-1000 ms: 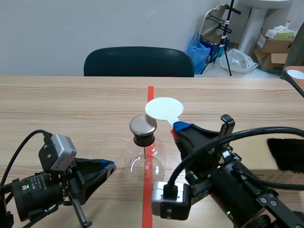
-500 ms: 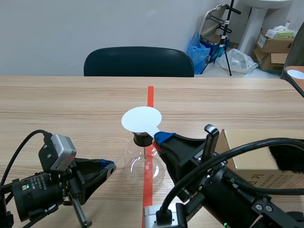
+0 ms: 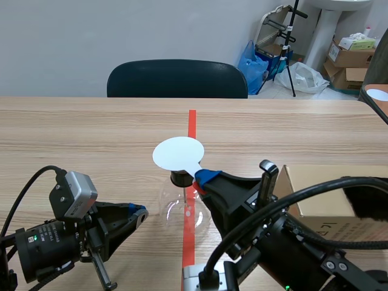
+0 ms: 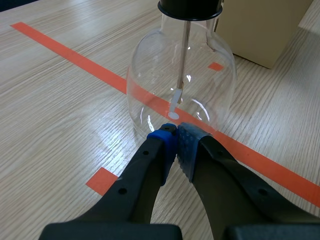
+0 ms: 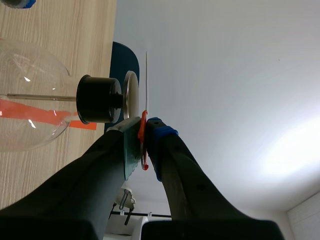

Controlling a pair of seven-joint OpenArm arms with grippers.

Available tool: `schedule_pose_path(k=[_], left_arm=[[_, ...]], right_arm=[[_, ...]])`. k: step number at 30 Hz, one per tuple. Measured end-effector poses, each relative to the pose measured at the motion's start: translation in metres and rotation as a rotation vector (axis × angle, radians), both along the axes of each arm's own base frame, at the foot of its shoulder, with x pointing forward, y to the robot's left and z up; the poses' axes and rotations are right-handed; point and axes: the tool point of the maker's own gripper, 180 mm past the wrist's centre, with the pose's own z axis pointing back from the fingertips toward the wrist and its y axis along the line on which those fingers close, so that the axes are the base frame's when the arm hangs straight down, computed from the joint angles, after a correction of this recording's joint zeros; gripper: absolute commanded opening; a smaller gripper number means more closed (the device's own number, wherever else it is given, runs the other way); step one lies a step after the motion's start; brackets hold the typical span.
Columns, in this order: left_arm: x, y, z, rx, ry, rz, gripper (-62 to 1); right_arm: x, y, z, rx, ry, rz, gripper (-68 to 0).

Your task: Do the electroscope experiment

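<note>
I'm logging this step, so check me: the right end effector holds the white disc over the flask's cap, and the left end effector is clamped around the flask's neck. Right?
Not quite. The left end effector is shut on nothing, low by the base of the flask, as the left wrist view shows. The right end effector does hold the white disc over the cap.

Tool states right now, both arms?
Left tool: closed, empty, tips just short of the electroscope.
Right tool: closed on the white disc paddle, disc over the electroscope.
</note>
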Motion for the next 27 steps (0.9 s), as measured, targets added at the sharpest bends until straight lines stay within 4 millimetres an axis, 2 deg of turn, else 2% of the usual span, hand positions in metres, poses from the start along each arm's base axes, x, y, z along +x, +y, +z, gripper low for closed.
schedule_pose_path(k=[9,13,27], left_arm=[[0.0,0.0,0.0,0.0,0.0,0.0,-57.3],[0.0,0.0,0.0,0.0,0.0,0.0,-57.3],[0.0,0.0,0.0,0.0,0.0,0.0,-57.3]], right_arm=[[0.001,-0.001,0.0,0.0,0.0,-0.01,-66.2],[0.009,-0.009,0.0,0.001,-0.002,-0.068,-66.2],[0.045,-0.063,0.003,0.002,-0.016,-0.43,-66.2]])
